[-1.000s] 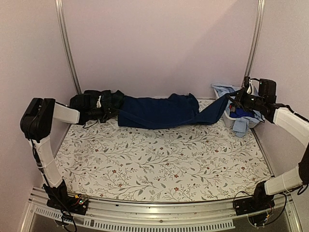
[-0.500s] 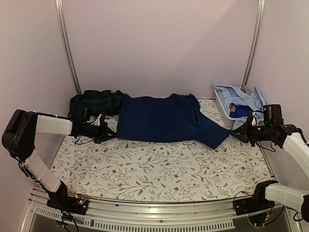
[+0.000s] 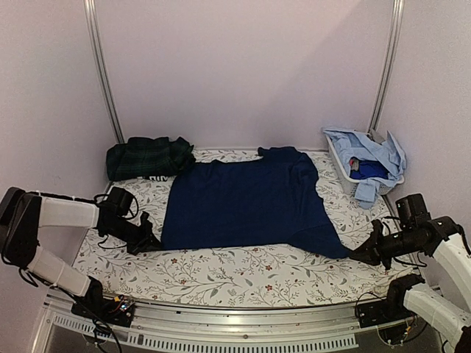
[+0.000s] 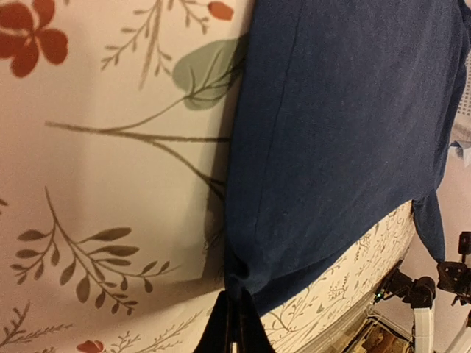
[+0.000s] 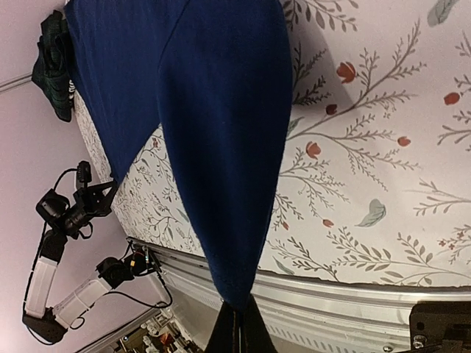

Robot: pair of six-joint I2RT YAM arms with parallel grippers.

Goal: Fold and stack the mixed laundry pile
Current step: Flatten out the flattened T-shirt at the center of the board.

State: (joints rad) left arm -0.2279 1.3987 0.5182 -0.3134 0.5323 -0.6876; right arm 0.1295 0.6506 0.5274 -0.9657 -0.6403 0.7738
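Navy T-shirt lies flat on floral sheet, centre. L gripper pinches its near-L hem corner, R gripper clamps near-R corner, jaws fully closed. Fabric soft, light, limp: hold by corners, keep taut

Floral sheet; white basket back right

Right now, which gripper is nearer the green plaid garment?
Left. The left gripper is in front of the green plaid garment; the right gripper is far across, at the near-right corner.
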